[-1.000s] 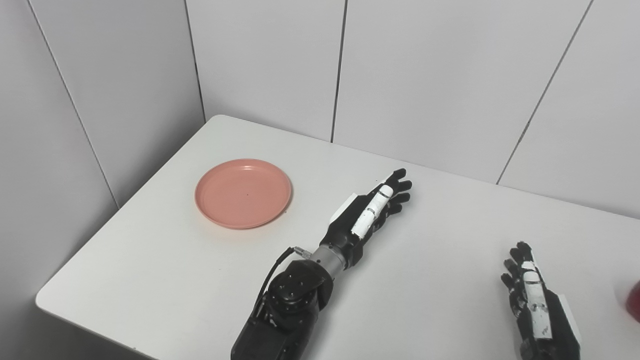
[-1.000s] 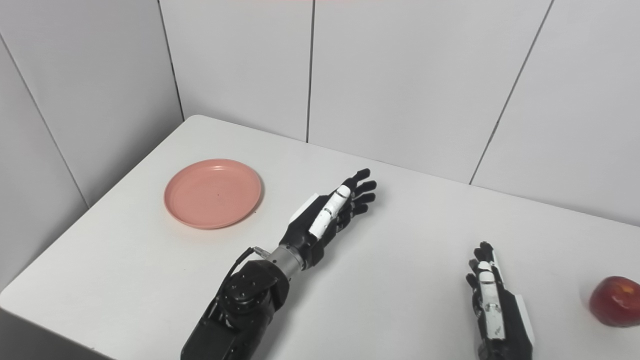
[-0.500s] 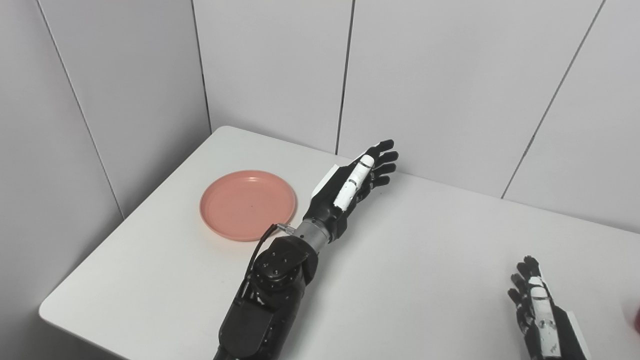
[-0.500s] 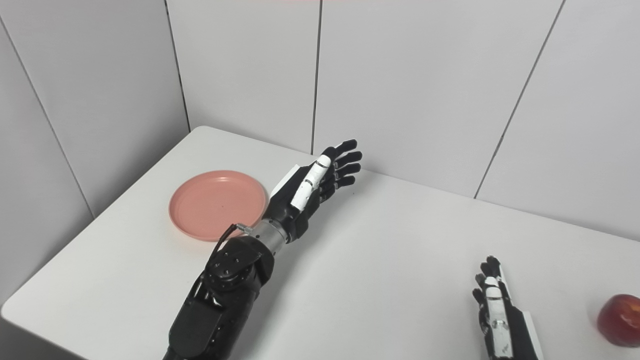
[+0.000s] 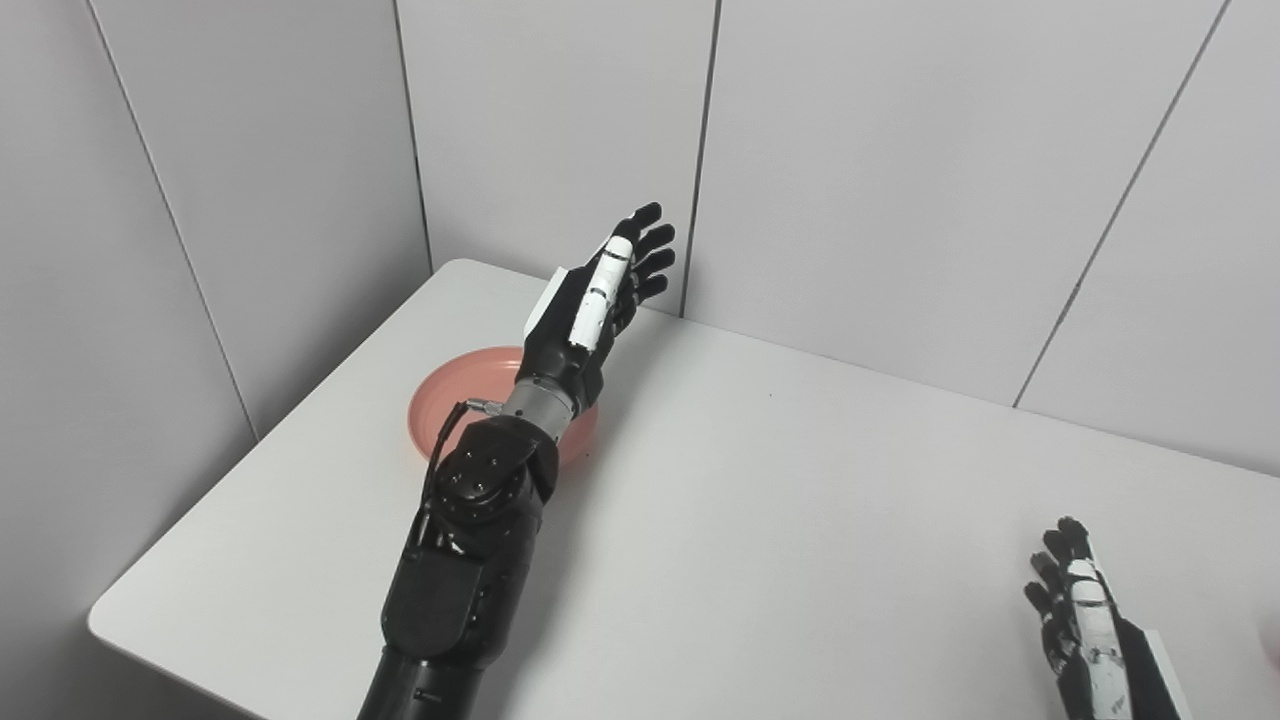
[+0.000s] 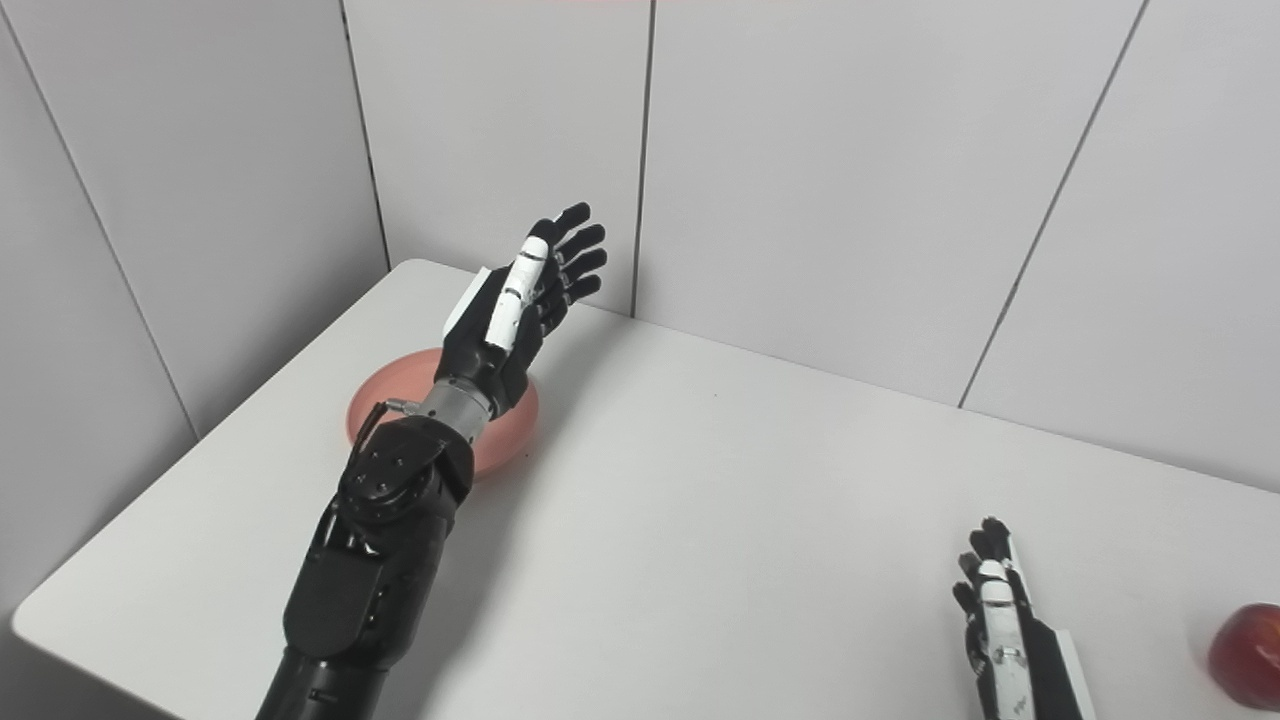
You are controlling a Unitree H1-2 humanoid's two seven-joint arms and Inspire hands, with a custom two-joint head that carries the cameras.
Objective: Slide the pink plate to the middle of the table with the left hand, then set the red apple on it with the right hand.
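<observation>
Right eye view: left hand (image 6: 515, 300) spread, raised above pink plate (image 6: 372, 410); right hand (image 6: 1005, 640) spread nr red apple (image 6: 1245, 655).

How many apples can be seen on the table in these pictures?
1. The red apple lies at the table's near right edge, right of the right hand and partly cut off by the picture. None other shows; the left arm hides some table.

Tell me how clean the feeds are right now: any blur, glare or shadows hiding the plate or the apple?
Left eye view: sharp, even soft light, no glare; the left hand and its forearm cover much of the pink plate; the apple is only a faint sliver at the right edge. Right eye view: equally sharp; red apple cut by the frame edge; right hand low in frame; soft arm shadow on the table.
</observation>
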